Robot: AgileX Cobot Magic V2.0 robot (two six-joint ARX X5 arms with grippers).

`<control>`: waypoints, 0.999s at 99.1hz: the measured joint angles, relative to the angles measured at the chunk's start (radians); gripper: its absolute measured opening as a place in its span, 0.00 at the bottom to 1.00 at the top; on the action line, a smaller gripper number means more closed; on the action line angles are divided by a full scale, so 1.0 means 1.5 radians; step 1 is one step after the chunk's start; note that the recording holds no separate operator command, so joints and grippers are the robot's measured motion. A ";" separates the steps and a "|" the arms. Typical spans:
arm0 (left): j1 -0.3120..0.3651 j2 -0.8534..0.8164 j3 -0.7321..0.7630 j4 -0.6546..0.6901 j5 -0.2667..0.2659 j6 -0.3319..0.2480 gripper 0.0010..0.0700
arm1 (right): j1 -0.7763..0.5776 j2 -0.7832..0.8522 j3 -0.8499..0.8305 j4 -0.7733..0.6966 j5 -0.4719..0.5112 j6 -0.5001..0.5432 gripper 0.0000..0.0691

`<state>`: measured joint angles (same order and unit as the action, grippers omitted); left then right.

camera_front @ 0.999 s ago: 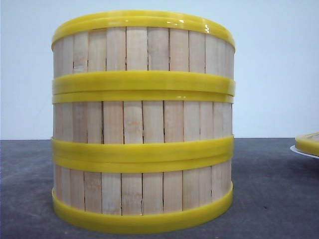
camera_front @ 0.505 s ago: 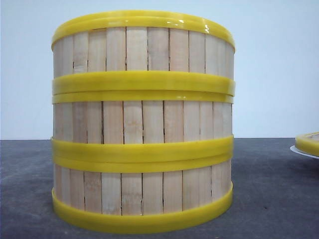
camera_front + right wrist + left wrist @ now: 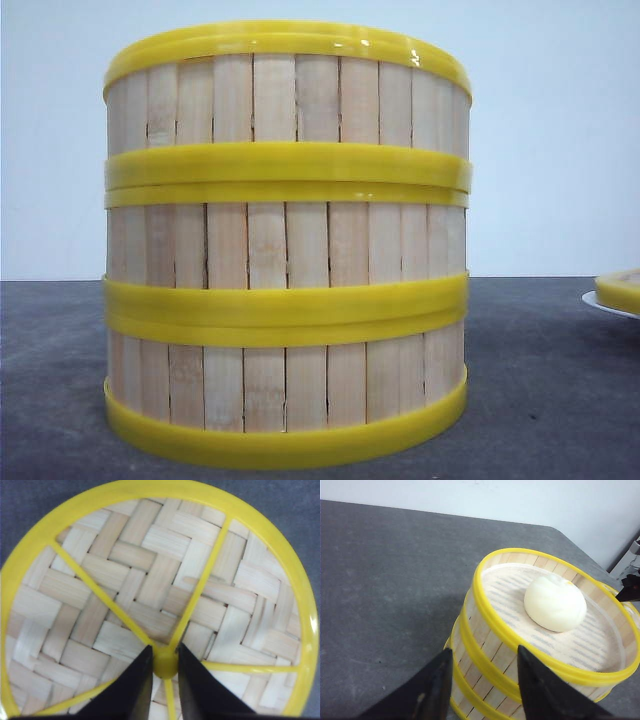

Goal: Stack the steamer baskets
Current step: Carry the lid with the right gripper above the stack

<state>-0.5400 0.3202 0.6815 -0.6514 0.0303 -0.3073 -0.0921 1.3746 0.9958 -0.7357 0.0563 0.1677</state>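
Nothing in the stack has shifted from half a second ago; only the yellow disc at the right edge of my front view sits a touch lower in frame. Nearest me, three round steamer baskets of pale bamboo slats with glossy yellow rims point(image 3: 286, 245) stand stacked one on another, upright on the dark grey table point(image 3: 540, 400). My left gripper point(image 3: 480, 680) hangs beside the stack near its upper rims, its black fingers point(image 3: 437, 687) spread apart and holding nothing. Inside the top basket point(image 3: 555, 630) I see a white round steamed bun point(image 3: 555, 603) resting on a smooth white liner. My right gripper point(image 3: 164, 667) has its fingers drawn close on either side of the small yellow centre knob point(image 3: 164, 664) of a flat woven-bamboo lid with yellow rim and spokes point(image 3: 150, 595). Farther right, that lid lies on a white plate point(image 3: 605, 303).
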 joint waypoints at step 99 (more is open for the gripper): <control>0.000 0.000 0.000 0.003 0.000 0.000 0.33 | 0.430 -0.020 0.467 -0.246 -0.090 -0.023 0.08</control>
<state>-0.5400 0.3202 0.6815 -0.6464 0.0303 -0.3077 0.5522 1.3453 1.6970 -1.1053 -0.0788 0.1329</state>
